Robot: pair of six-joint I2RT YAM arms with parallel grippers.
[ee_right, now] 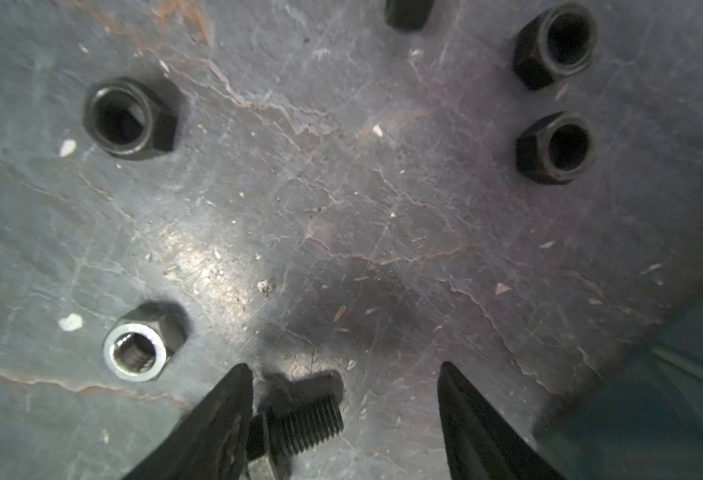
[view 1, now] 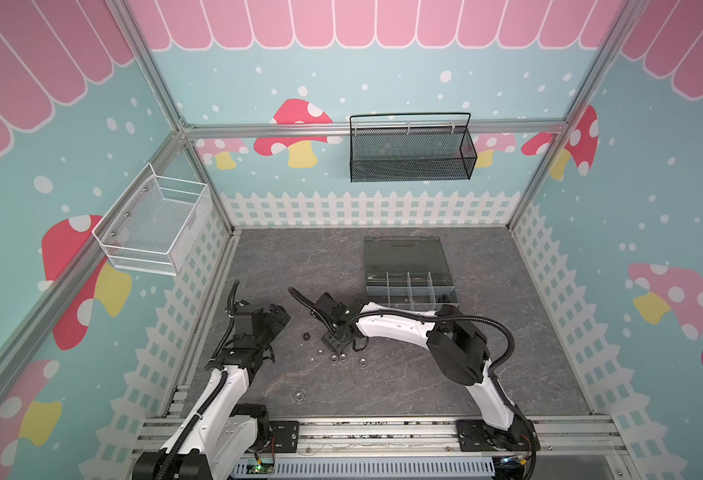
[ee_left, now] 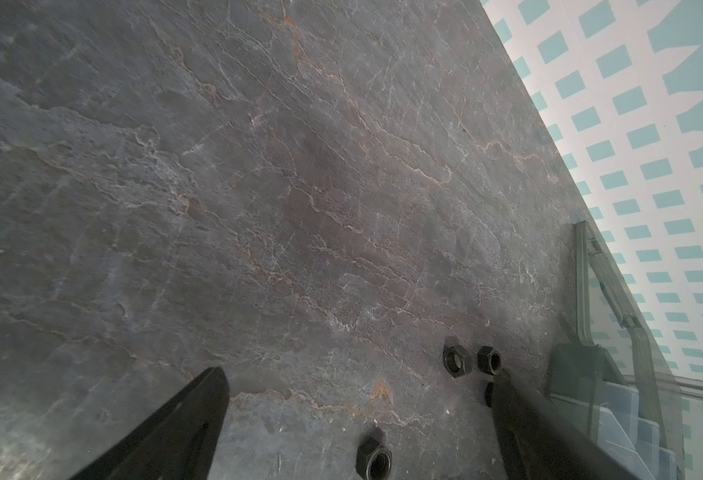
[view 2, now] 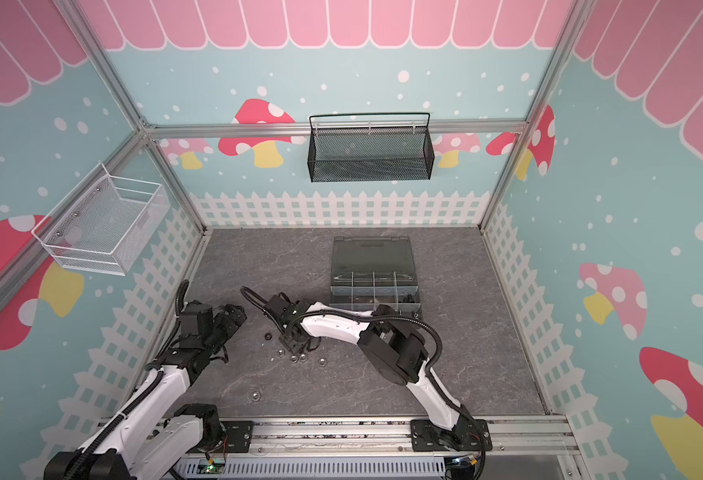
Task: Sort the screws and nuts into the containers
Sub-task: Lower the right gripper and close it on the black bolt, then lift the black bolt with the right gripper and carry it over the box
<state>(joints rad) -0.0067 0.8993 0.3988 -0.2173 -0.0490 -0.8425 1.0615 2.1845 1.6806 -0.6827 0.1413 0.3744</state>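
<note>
Picking step: right gripper (ee_right: 344,365) straddling black screw (ee_right: 299,428), lower centre, jaws spread, pinching nothing. Next needing centred closing on shank.

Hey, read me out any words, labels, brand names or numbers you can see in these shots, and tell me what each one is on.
None can be read in any view.
On the organizer box lid, a dark strip near the hinge, too blurred to read.
On the black screw and the nuts, no markings show.
On the walls, only pictures.
</note>
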